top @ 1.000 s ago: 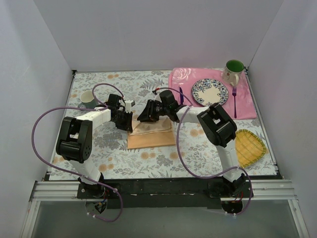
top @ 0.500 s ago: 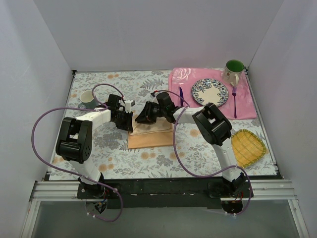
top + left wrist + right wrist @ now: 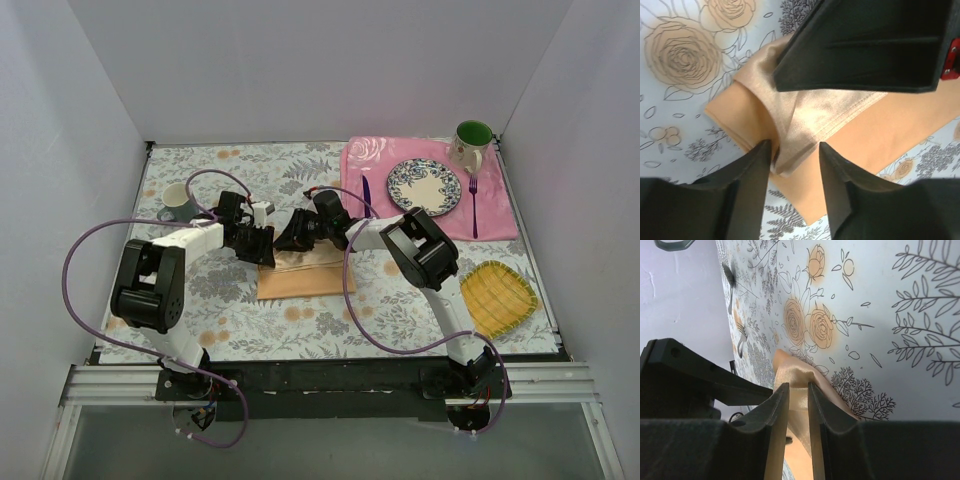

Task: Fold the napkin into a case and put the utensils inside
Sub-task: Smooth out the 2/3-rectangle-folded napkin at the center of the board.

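The peach-orange napkin lies folded into a rectangle on the flowered table, its far edge bunched up. My left gripper stands open over that edge's left corner. A raised fold of the napkin leans on the left finger and is clear of the other. My right gripper faces it from the right and is closing on a ridge of the napkin. The purple knife and fork lie on the pink placemat, either side of the plate.
A green-lined mug stands at the placemat's far right corner. A yellow woven mat lies near the right wall. Another mug stands at the left, just behind my left arm. White walls close in the table on three sides.
My left gripper's jaws have opened and let go of the napkin fold. The right gripper has come down and narrowed onto the cloth.
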